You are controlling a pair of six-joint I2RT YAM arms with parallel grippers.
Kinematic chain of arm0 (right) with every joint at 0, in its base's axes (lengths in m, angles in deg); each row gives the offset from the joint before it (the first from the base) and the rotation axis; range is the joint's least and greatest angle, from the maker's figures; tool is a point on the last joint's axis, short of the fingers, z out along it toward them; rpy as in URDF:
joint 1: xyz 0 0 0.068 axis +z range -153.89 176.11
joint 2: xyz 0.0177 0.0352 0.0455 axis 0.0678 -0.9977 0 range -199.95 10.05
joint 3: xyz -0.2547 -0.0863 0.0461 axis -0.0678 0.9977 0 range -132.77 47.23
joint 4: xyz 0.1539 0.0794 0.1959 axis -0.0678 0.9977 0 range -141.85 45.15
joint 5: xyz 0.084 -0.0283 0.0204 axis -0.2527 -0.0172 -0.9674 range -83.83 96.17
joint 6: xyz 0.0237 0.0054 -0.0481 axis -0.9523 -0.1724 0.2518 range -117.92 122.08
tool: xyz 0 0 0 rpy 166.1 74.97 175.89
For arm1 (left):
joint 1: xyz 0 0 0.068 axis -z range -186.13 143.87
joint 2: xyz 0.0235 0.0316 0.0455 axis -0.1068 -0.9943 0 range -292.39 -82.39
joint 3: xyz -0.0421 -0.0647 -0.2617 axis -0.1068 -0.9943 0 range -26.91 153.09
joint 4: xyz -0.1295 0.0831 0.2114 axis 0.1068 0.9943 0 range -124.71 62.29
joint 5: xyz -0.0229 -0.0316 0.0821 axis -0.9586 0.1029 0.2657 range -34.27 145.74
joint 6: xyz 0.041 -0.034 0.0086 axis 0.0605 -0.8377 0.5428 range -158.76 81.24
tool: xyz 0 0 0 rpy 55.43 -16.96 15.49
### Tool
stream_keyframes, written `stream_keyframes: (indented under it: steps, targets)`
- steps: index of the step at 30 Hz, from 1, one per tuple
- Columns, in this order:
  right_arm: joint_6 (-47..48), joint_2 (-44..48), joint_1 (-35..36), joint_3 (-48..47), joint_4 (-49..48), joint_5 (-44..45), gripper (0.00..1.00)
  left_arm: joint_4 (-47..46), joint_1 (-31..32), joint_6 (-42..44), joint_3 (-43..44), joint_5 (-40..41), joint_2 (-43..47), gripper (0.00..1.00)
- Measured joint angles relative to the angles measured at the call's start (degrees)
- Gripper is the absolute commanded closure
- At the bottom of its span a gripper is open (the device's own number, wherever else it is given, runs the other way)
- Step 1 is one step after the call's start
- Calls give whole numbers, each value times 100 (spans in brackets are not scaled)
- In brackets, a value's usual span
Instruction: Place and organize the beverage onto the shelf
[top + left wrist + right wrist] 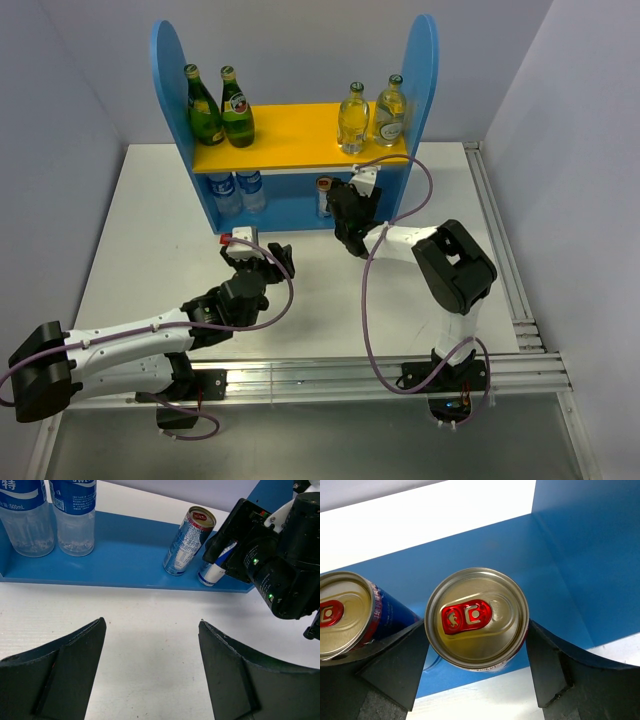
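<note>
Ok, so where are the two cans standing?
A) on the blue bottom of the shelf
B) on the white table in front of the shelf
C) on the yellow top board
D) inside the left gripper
A: the silver can and the half-hidden can beside it both stand on the shelf's blue base, in the same row as the water bottles.

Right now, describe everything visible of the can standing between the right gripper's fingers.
The can is a slim metal drink can seen from above: pale silvery-gold lid, red pull tab lying flat, unopened. Its side is almost wholly hidden. It stands upright on the shelf's blue base, near the front edge, with a blue-sided can alongside. The right gripper straddles it, one finger on each side; the rim hides whether they touch it.
</note>
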Motion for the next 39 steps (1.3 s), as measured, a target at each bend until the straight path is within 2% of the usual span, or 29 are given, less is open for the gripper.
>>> stream_keyframes:
  steps: [13, 29, 33, 38, 39]
  targets:
    - [-57, 273, 37, 278, 48, -197, 15, 109, 0, -24, 0, 0, 0, 19]
    - [-149, 1182, 387, 1108, -92, -273, 14, 240, 0, -55, 7, 26, -11, 19]
    - [-356, 1908, 737, 1397, 361, -74, 14, 509, 0, -125, 118, 138, -24, 21]
    - [-599, 3510, 1397, 1521, 1327, 17, 14, 1088, 13, -114, 503, 254, 66, 21]
    - [-605, 3869, 1523, 1519, 1554, -24, 6, 1335, 17, -127, 614, 297, 125, 20]
